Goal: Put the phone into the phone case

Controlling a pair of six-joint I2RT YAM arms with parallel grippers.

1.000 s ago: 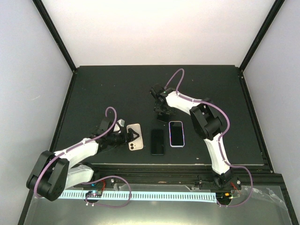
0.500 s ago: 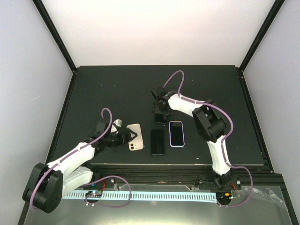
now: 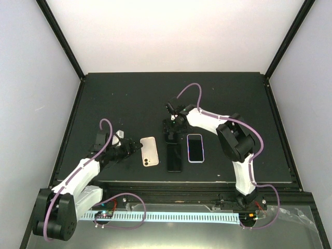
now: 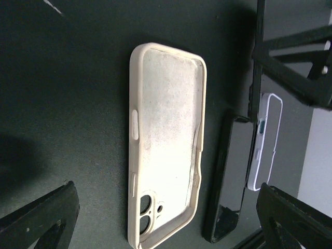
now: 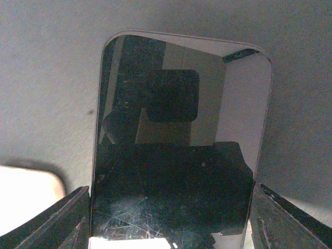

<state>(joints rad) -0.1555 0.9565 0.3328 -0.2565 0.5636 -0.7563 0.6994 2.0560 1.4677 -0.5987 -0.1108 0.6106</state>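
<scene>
The empty beige phone case [image 3: 149, 151] [image 4: 166, 140] lies inside up on the black table, camera holes at its near end. Just right of it an empty black phone [image 3: 174, 157] [image 4: 233, 176] [image 5: 181, 129] case lies flat, inside up. My left gripper [image 3: 130, 148] [image 4: 168, 223] hangs open a little left of the beige case, touching nothing. Just behind the black case, my right gripper [image 3: 171, 133] [image 5: 171, 207] holds a phone above the table, and its fingers [image 5: 67, 218] sit against both long edges.
An empty white-rimmed phone case [image 3: 195, 148] [image 4: 265, 140] lies right of the black case. The right arm's gripper body [image 4: 295, 62] looms at the top right of the left wrist view. Black frame rails border the table [image 3: 124, 98].
My left gripper has pulled back to the left, off the beige case. The right gripper has moved left and a little nearer with the phone it already held, its jaws still closed on it.
</scene>
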